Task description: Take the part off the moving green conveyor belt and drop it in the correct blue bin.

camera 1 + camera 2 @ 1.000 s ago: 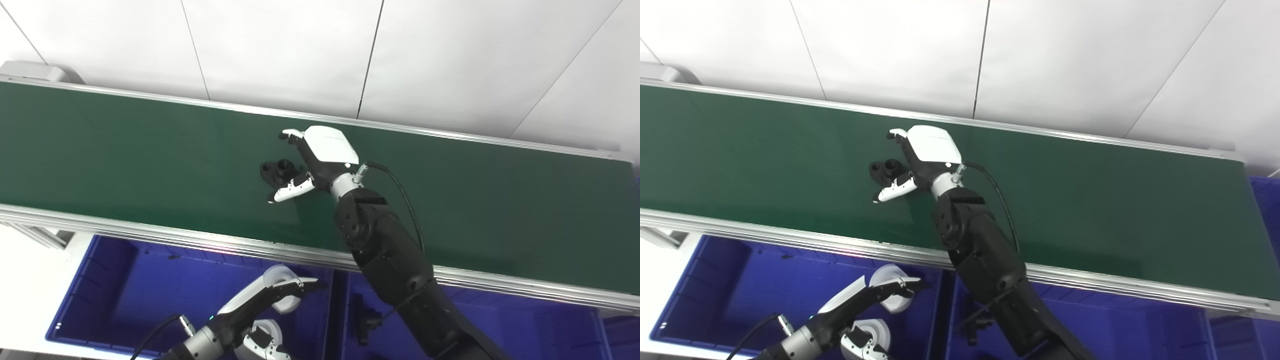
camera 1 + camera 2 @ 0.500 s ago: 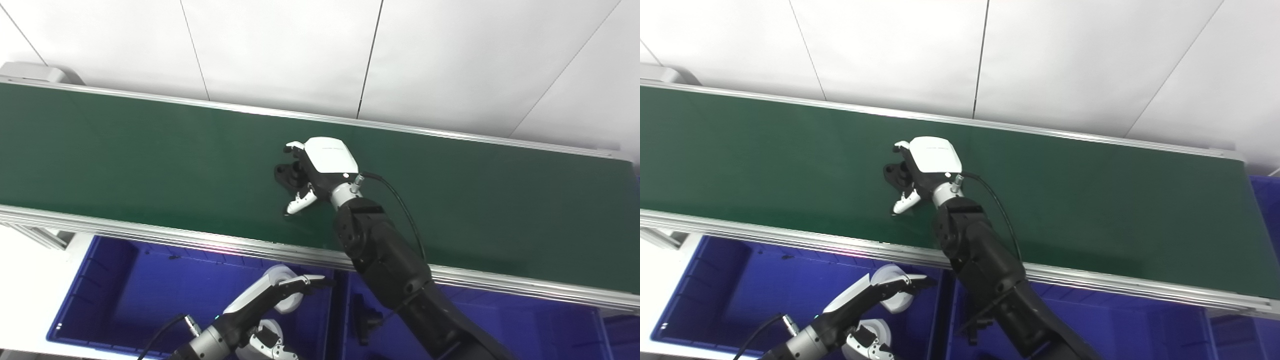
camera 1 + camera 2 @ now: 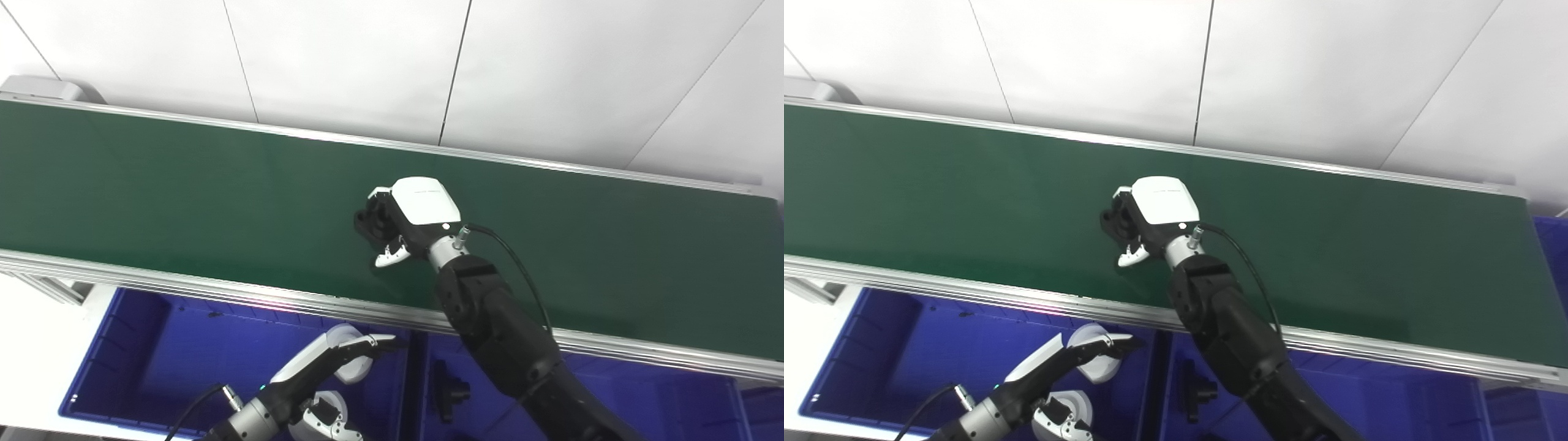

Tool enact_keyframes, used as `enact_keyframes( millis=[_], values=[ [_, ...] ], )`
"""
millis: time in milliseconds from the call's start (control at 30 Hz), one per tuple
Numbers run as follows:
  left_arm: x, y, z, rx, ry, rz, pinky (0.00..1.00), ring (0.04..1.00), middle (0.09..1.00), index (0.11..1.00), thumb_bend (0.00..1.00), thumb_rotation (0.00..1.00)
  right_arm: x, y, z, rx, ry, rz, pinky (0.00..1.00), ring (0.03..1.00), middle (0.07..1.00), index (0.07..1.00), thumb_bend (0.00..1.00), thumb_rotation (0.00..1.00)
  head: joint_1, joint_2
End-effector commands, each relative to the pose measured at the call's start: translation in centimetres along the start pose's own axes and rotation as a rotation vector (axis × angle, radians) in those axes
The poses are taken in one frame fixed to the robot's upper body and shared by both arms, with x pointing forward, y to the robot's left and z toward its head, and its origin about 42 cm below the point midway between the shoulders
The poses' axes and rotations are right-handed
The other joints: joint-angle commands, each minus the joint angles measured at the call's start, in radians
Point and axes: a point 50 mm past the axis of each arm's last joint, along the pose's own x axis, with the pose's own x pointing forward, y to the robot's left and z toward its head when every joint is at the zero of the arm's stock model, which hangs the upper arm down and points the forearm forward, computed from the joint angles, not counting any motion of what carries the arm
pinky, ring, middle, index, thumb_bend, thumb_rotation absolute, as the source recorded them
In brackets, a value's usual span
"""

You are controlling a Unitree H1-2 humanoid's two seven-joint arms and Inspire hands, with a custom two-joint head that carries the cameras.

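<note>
Bright, even overhead light, white wall panels (image 3: 343, 55) near washed out, faint glare on the conveyor rail (image 3: 275, 303), soft shadows, sharp focus throughout.

— What colours are there?
— A dark green conveyor belt (image 3: 184, 184) with silver rails, and a black part (image 3: 369, 222) in a white-backed right hand (image 3: 411, 214).
— And below?
— Deep blue bins (image 3: 153, 361); white discs (image 3: 1093, 362) beside the black-and-white left hand (image 3: 343, 361). Plain white wall (image 3: 343, 61).
</note>
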Motion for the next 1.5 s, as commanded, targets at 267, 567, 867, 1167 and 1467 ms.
enact_keyframes(
  millis=[267,567,867,1167,1467],
  values=[
    [0.1,0.4,1.2,0.007,-0.043,0.014,0.81,0.852,0.872,0.836,0.91,0.26,-1.3,-0.5,-0.4,-0.120,-0.021,-0.015,0.13,0.201,0.469,0.481,0.53,0.00,0.000,0.013],
    [0.3,0.5,1.2,-0.004,-0.057,0.025,0.81,0.846,0.866,0.829,0.91,0.24,-2.1,-0.3,-0.4,-0.178,-0.047,-0.082,0.08,0.138,0.470,0.476,0.53,0.00,0.000,0.015],
    [0.4,0.4,1.3,-0.011,-0.067,0.026,0.78,0.832,0.863,0.823,0.91,0.23,-4.3,-2.6,0.8,-0.008,-0.100,-0.272,0.11,0.165,0.470,0.481,0.53,0.00,-0.011,0.022],
    [0.3,0.7,1.2,-0.008,-0.071,0.019,0.75,0.826,0.869,0.826,0.90,0.24,-10.0,-7.8,2.0,0.099,-0.061,-0.454,0.18,0.238,0.451,0.488,0.53,0.00,-0.036,0.034],
    [0.2,0.9,1.5,-0.021,-0.071,0.031,0.73,0.824,0.870,0.826,0.91,0.21,-15.5,-8.6,0.4,0.175,-0.013,-0.518,0.14,0.183,0.470,0.481,0.53,0.00,-0.069,0.071]
  ],
)
